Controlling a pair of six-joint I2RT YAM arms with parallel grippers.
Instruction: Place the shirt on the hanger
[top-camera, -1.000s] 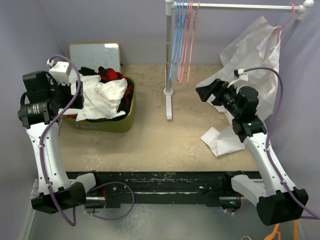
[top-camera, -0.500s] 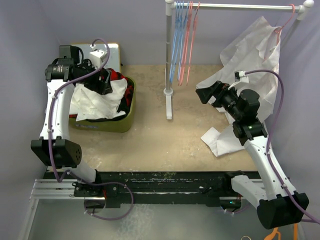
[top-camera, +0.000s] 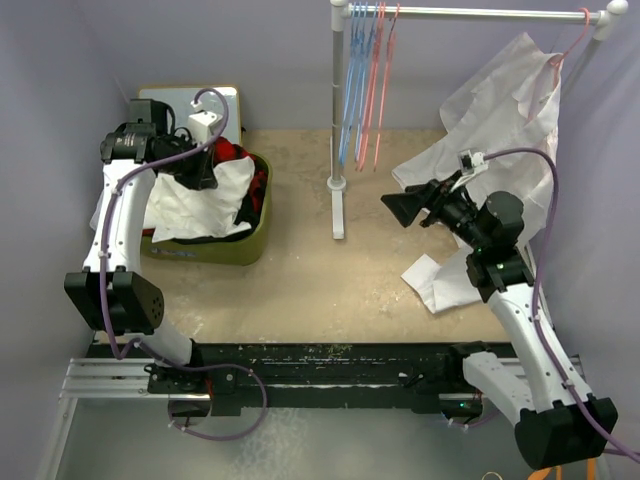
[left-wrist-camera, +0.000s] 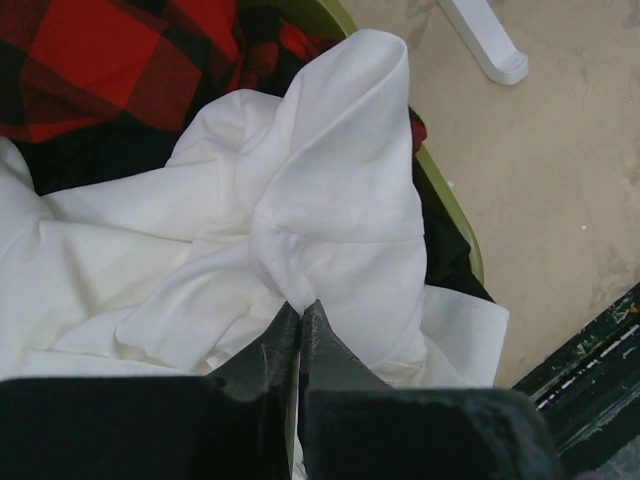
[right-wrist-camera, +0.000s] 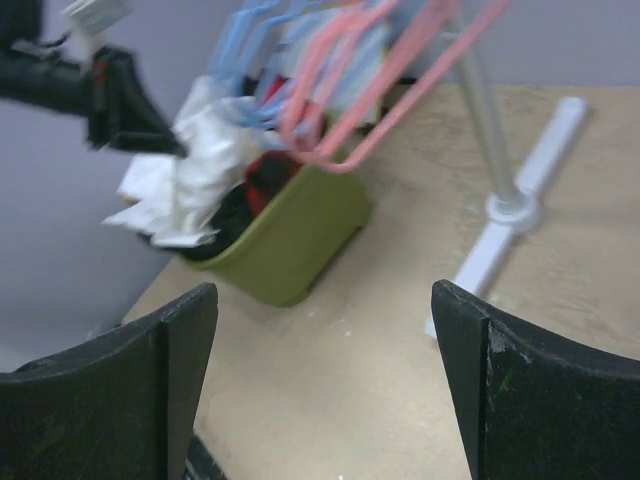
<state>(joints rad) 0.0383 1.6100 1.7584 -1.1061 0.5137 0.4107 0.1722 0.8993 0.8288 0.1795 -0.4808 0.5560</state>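
Note:
A crumpled white shirt (left-wrist-camera: 330, 210) lies on top of the pile in the green basket (top-camera: 228, 250). My left gripper (left-wrist-camera: 301, 306) is shut on a fold of that shirt (top-camera: 205, 205) and hangs over the basket's back part, as the top view shows at the left gripper (top-camera: 203, 178). Thin pink-red hangers (top-camera: 379, 90) hang from the rail near its post; the right wrist view shows a pink hanger (right-wrist-camera: 395, 60) blurred. My right gripper (top-camera: 392, 208) hovers open over the table right of the post, empty, and points left; the right gripper (right-wrist-camera: 322, 295) faces the basket.
A red-and-black plaid garment (left-wrist-camera: 90, 60) and a black one (left-wrist-camera: 100, 160) lie under the shirt. Blue hangers (top-camera: 350, 80) hang beside the pink ones. The rack's post (top-camera: 337, 110) and foot (top-camera: 338, 210) stand mid-table. Another white garment (top-camera: 500, 100) hangs at the rail's right end.
My left arm swung from the far left to over the basket, and its gripper closed on the white shirt. My right gripper shifted a little left.

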